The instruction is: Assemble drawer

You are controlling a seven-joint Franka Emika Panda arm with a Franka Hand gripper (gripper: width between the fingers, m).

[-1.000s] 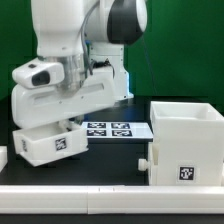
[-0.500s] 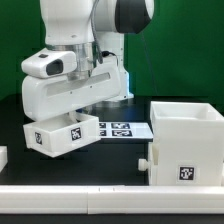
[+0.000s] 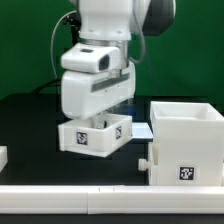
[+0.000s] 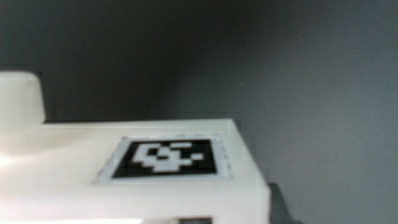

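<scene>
The gripper (image 3: 97, 122), its jaws nearly shut, is above a tagged tray (image 3: 95, 135) left of the casing (image 3: 187, 140).

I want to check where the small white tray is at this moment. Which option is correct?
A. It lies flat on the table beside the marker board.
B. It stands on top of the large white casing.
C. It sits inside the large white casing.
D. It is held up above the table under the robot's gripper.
D: in the exterior view the small tray hangs under the gripper, lifted off the black table, apart from the large casing on the exterior view's right.
</scene>
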